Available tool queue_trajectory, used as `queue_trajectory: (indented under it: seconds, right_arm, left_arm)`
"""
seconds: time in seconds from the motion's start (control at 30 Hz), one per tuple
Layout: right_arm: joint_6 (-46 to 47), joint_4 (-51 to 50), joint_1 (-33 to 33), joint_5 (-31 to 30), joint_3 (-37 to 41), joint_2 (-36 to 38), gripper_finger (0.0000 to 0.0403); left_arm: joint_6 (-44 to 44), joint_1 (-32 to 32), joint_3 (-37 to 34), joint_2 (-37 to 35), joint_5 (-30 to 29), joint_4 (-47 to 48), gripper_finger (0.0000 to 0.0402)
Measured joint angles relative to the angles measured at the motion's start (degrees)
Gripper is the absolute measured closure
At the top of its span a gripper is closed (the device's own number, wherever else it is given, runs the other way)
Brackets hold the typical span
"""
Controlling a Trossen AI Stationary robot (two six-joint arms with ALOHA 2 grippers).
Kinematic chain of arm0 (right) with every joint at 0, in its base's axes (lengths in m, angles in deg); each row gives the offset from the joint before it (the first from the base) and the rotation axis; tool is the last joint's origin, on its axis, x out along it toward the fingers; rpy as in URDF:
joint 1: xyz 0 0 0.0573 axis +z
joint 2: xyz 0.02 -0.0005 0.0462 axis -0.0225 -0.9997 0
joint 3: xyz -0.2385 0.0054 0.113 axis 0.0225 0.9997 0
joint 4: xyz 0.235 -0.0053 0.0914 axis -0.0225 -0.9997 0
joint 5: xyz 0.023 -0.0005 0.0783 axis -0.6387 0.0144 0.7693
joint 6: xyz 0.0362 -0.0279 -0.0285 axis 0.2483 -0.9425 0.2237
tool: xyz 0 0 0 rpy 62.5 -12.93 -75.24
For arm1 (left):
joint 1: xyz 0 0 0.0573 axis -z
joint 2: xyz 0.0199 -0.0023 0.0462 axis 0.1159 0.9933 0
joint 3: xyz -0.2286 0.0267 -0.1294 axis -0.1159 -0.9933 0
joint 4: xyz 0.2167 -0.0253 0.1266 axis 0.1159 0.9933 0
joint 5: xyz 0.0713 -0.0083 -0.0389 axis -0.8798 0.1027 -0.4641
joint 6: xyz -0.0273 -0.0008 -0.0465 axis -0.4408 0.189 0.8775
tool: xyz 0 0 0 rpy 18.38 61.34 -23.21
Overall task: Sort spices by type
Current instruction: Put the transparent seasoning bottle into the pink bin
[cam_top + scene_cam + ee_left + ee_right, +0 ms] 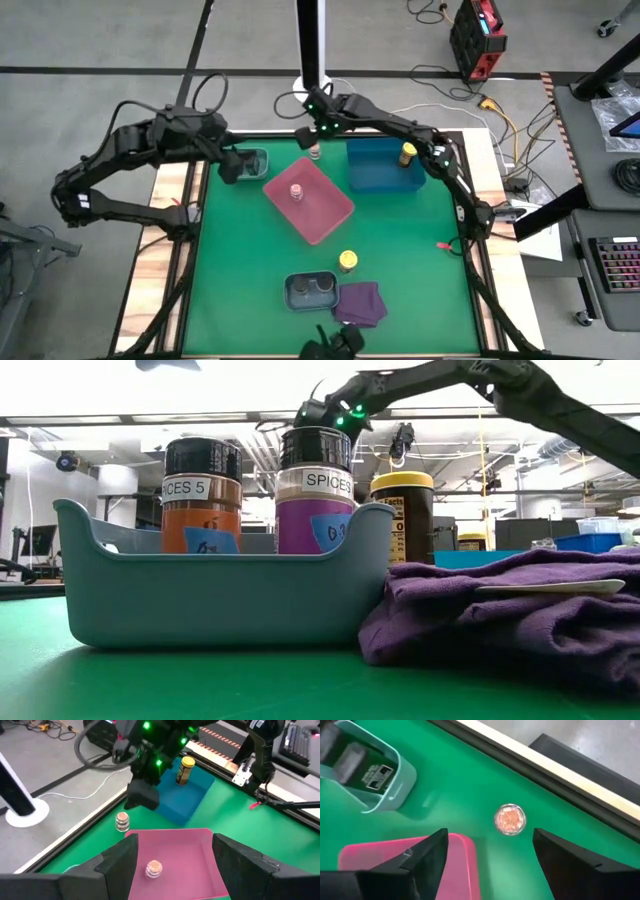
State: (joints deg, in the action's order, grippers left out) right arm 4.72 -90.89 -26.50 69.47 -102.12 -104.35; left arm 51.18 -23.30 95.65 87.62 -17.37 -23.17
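Note:
One pale pink jar (314, 152) stands on the green mat near the far edge. My right gripper (490, 837) hovers above it, open, and the jar's top (510, 819) shows just ahead of the fingers, untouched. A second pale pink jar (154, 869) stands in the pink tray (325, 215). One yellow jar (407, 153) is in the blue tray (375, 170), and another (347, 261) stands on the mat. Two dark-lidded jars (202, 495) (315, 490) sit in the grey tray (200, 600). My left gripper (175, 840) is open over the teal tray (255, 160).
A purple cloth (360, 303) lies beside the grey tray at the near edge. The table's wooden rim (570, 777) runs close behind the pale pink jar. A white pole on a round base (312, 60) stands past the far edge. Bare green mat lies right of centre.

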Motion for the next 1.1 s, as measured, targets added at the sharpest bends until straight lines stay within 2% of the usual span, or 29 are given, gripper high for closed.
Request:
queue_trajectory:
  seconds: [0.33, 0.83, 1.1]
  right_arm:
    - [0.61, 0.68, 0.00, -1.48, -0.04, -4.34, 0.0090]
    - [0.70, 1.40, 0.00, -2.59, 0.00, -8.69, 0.0116]
    - [0.70, 2.17, 0.00, -3.04, 0.02, -10.23, 0.0112]
  left_arm:
    - [-1.15, 0.00, 0.00, 2.54, -0.48, 0.49, 0.0164]
    - [-1.16, 0.00, 0.00, 4.22, -0.48, 1.08, 0.0164]
    - [-1.16, 0.00, 0.00, 4.16, -0.48, 1.10, 0.0164]
